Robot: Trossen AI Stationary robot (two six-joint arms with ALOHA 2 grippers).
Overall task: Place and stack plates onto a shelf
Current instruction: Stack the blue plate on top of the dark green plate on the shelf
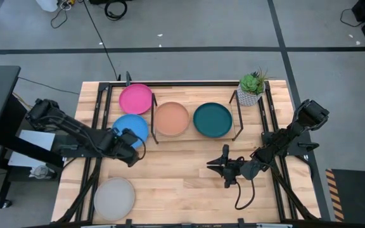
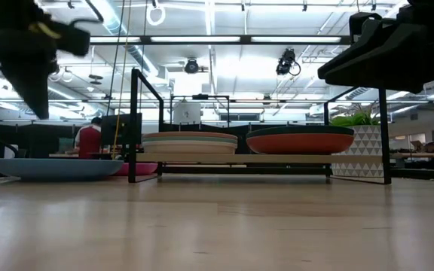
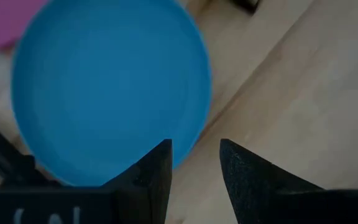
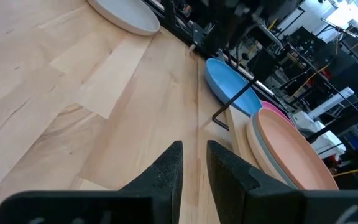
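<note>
Blue plate (image 1: 130,128) under left fingers (image 3: 156,171) — narrowly parted; right fingers (image 4: 171,167) likewise — empty.

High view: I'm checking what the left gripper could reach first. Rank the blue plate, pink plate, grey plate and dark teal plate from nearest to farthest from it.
From the left gripper:
1. Blue plate, right beside it, just toward the shelf.
2. Pink plate and grey plate, on opposite sides of the gripper; too close to call.
3. Dark teal plate, on the shelf's right half, clearly farthest.
</note>
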